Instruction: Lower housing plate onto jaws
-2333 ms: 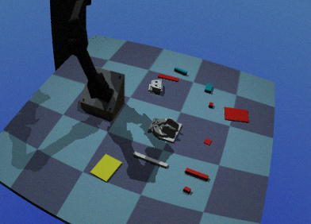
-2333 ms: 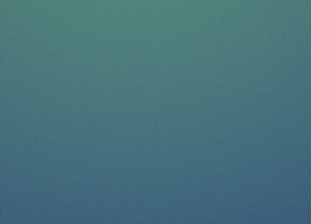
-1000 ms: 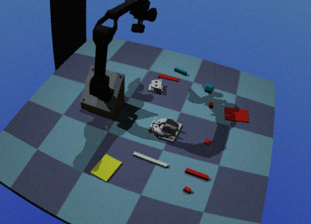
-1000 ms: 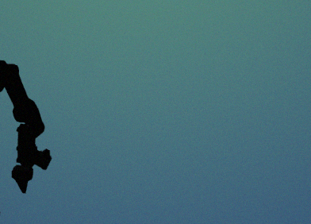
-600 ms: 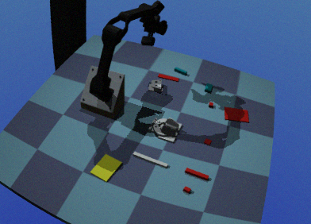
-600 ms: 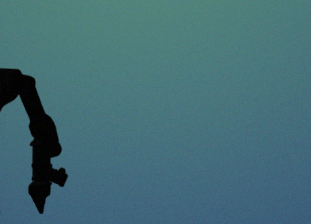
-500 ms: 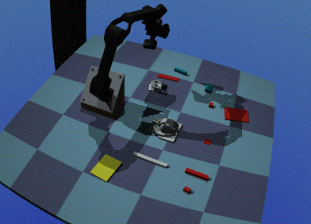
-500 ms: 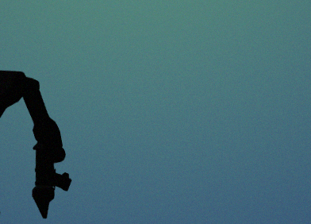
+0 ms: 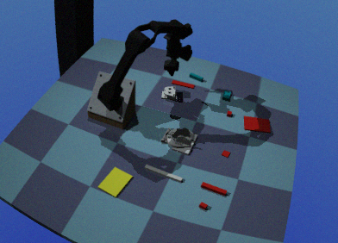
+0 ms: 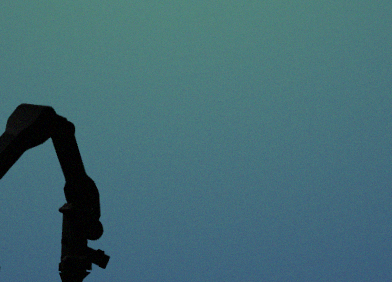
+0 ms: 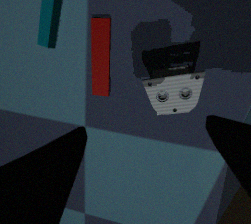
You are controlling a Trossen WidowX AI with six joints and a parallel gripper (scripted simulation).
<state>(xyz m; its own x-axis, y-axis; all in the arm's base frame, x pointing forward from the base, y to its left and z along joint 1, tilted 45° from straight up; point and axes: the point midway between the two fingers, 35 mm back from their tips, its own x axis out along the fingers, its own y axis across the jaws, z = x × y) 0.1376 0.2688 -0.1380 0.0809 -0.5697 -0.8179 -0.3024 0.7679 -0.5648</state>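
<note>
The housing plate (image 9: 169,90) (image 11: 174,104), pale with two round holes, sits by itself on the far side of the jaw assembly, with a dark part or side behind it in the wrist view. The jaw assembly (image 9: 186,146) is a grey-white base with parts on it, on the checkered surface. It is partly in shadow, and its stubs and pins are too small to tell. My gripper (image 9: 172,74) (image 11: 144,127) is open and empty, high above the surface. In the wrist view the plate lies ahead of the fingertips, nearer the right one.
A red bar (image 9: 183,84) (image 11: 101,56) and a teal bar (image 9: 197,77) (image 11: 49,22) lie beyond the plate. A pale bar (image 9: 164,173), a yellow square (image 9: 115,182) and a red bar (image 9: 214,189) lie on the near side. A red plate (image 9: 257,124) and a teal block (image 9: 227,95) lie right.
</note>
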